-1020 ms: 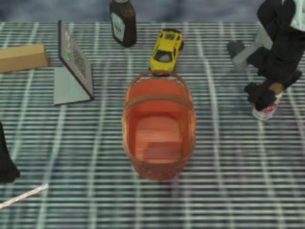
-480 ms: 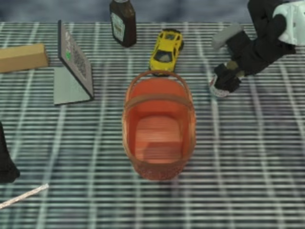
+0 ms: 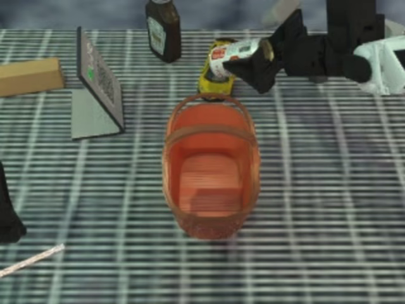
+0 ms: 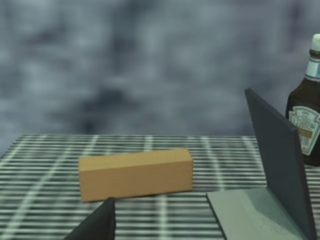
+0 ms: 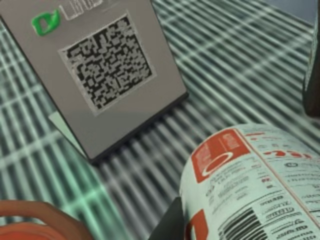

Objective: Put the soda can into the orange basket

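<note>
While the left end effector [image 3: 9,221] sits parked at the counter's left edge, fingers not readable, the right end effector [image 3: 256,60] is clamped on the soda can [image 3: 233,54], held sideways above the yellow toy car [image 3: 214,79], just behind the orange basket [image 3: 211,218]. Can label: red panels, barcode, text illegible. Placard [image 5: 107,62] shows a QR code with a green logo.

Right arm [image 3: 329,54] is matte black with blocky links and one white segment.
</note>
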`<state>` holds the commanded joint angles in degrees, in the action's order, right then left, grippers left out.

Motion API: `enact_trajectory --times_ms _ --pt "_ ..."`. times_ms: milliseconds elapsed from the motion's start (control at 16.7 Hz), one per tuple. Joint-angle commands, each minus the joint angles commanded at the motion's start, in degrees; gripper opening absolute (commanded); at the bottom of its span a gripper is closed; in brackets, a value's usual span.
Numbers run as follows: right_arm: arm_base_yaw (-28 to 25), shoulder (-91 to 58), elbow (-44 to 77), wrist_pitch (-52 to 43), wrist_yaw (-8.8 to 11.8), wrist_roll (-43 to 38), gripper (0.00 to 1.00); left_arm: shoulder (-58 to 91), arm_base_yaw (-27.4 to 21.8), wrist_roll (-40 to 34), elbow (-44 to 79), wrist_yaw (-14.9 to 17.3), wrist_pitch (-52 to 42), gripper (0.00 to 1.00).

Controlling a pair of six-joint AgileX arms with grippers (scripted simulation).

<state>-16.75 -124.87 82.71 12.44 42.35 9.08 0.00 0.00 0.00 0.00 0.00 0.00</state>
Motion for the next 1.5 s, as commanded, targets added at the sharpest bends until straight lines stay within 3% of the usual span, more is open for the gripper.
enact_trajectory --times_ms 300,420,540,1020,1500 --pt "-1.8 5.0 -8.2 24.2 14.0 -7.7 0.00 0.0 0.0 0.0 0.0 0.0 0.0 1.00" --pt "-2.3 6.8 -10.2 30.1 17.9 -9.6 0.00 0.0 0.0 0.0 0.0 0.0 0.0 1.00" --pt "-2.6 8.0 -11.3 33.6 20.3 -10.6 0.00 0.0 0.0 0.0 0.0 0.0 0.0 1.00" --pt "-2.5 7.3 -11.7 35.5 21.2 -11.0 0.00 0.0 0.0 0.0 0.0 0.0 0.0 1.00" --pt "-2.9 -5.5 -15.7 52.5 20.9 -10.7 0.00 0.0 0.0 0.0 0.0 0.0 0.0 1.00"
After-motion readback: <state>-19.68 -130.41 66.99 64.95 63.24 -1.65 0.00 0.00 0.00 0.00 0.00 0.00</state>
